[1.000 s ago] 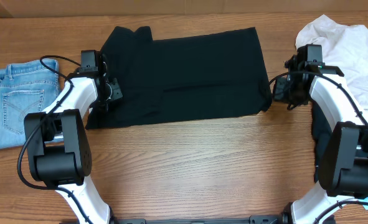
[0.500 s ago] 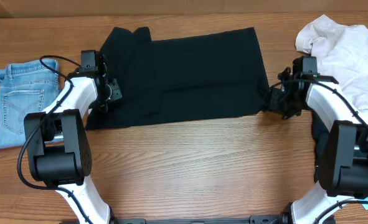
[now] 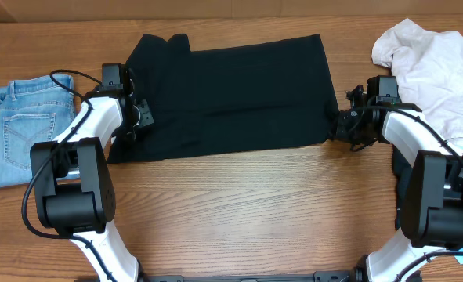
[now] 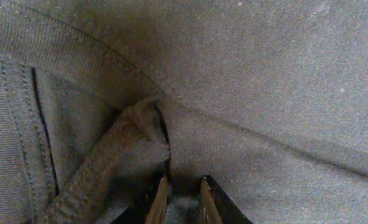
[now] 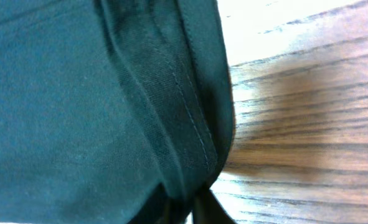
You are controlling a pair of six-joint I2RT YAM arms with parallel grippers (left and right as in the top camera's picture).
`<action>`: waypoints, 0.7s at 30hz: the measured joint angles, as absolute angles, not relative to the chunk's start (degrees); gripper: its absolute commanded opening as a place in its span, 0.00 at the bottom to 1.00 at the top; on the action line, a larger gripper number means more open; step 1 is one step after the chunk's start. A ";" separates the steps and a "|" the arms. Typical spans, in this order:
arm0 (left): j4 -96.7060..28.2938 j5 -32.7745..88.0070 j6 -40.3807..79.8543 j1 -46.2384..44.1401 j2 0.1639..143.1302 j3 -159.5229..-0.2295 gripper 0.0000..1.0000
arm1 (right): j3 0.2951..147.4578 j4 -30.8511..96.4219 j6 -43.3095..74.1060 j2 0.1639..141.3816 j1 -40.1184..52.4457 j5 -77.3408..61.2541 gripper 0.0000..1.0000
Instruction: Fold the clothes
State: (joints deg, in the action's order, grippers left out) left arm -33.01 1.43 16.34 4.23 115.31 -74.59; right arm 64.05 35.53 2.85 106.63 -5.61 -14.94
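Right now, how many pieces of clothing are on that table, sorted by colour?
Black: 1, the top
White: 1, the shirt
Blue: 1, the jeans
Total: 3 in clear view. A dark patch near the right edge is too hidden to count.

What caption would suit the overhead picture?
Left gripper and right gripper pinch opposite edges of a black top, jeans and white shirt lying aside.

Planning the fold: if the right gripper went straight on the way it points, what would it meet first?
The black top: the right gripper already seems pinched on its right hem, so going on would push into more of that cloth.
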 measured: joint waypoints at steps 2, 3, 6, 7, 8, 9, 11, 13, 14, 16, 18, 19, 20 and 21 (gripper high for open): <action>-33.01 1.43 16.34 4.23 115.31 -74.59 0.22 | 64.05 35.55 2.81 106.63 -5.61 -15.00 0.04; -33.01 1.43 16.34 4.23 115.31 -74.59 0.22 | 64.05 35.53 2.55 106.63 -5.61 -14.81 0.04; -33.01 1.41 16.34 4.23 115.31 -74.59 0.22 | 64.05 35.20 2.39 106.63 -5.58 -12.40 0.04; -33.01 1.41 16.34 4.23 115.31 -74.59 0.22 | 64.05 34.57 2.33 106.63 -5.58 -10.68 0.04; -33.01 1.41 16.34 4.23 115.31 -74.59 0.22 | 64.05 33.45 2.37 106.63 -5.58 -8.05 0.04; -33.01 1.41 16.34 4.23 115.31 -74.59 0.22 | 64.05 32.95 2.44 106.63 -5.58 -6.33 0.04; -33.04 1.41 16.34 4.23 115.31 -74.59 0.22 | 64.03 30.65 3.20 106.63 -5.56 -1.30 0.09; -33.04 1.41 16.34 4.23 115.31 -74.59 0.22 | 64.03 28.45 3.53 106.63 -5.50 2.55 0.12; -33.04 1.41 16.34 4.23 115.31 -74.59 0.22 | 64.03 27.29 3.79 106.63 -5.48 4.47 0.17; -33.06 1.37 16.34 4.23 115.31 -74.59 0.22 | 64.03 25.23 4.03 106.63 -5.67 8.08 0.33; -33.06 1.30 16.34 4.23 115.31 -74.59 0.22 | 64.03 24.36 4.47 106.63 -5.93 10.48 0.38; -33.06 1.30 16.34 4.23 115.31 -74.59 0.22 | 64.03 24.34 4.38 106.63 -5.98 11.40 0.38; -33.08 1.30 16.34 4.23 115.31 -74.59 0.22 | 64.03 24.34 4.34 106.63 -6.00 11.81 0.38; -33.08 1.30 16.34 4.23 115.31 -74.59 0.22 | 64.03 24.45 4.43 106.63 -6.00 12.40 0.38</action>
